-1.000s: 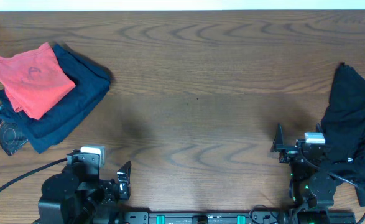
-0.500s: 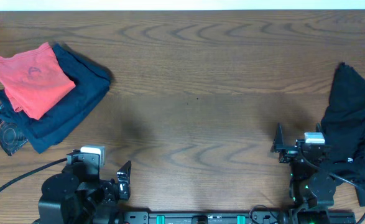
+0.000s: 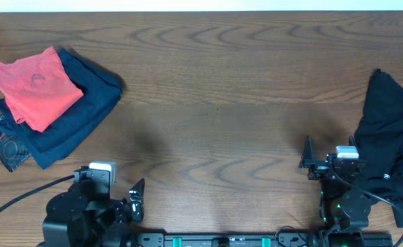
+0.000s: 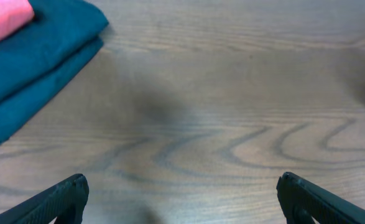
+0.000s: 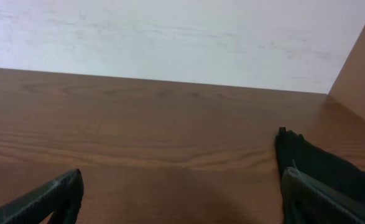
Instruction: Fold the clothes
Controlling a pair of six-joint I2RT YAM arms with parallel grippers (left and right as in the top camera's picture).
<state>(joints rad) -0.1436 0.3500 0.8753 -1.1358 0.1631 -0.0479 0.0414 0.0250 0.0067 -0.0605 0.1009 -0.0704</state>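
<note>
Operator: Clothes first. Where are they on the desk?

Spotter: You have two heaps on the wood-grain top, well apart. The biggest is the black garment, limp and crumpled at the right edge. Its long axis runs far to near, with a peak pointing at the far edge. Toward the far-left corner sit your folded navy-blue garments, a soft flat slab turned askew to the desk edges, its long axis slanting from the far side toward the near-left. On them lies the coral-red T-shirt, folded to a rough square, with a faint mark on top. A dark printed piece sticks out from under the stack by the left edge.

Operator: And the grippers?

Spotter: Your left gripper hangs over bare wood near the near edge, jaws spread wide with nothing between them. Your right gripper is spread just as wide and empty, near the black garment.
</note>
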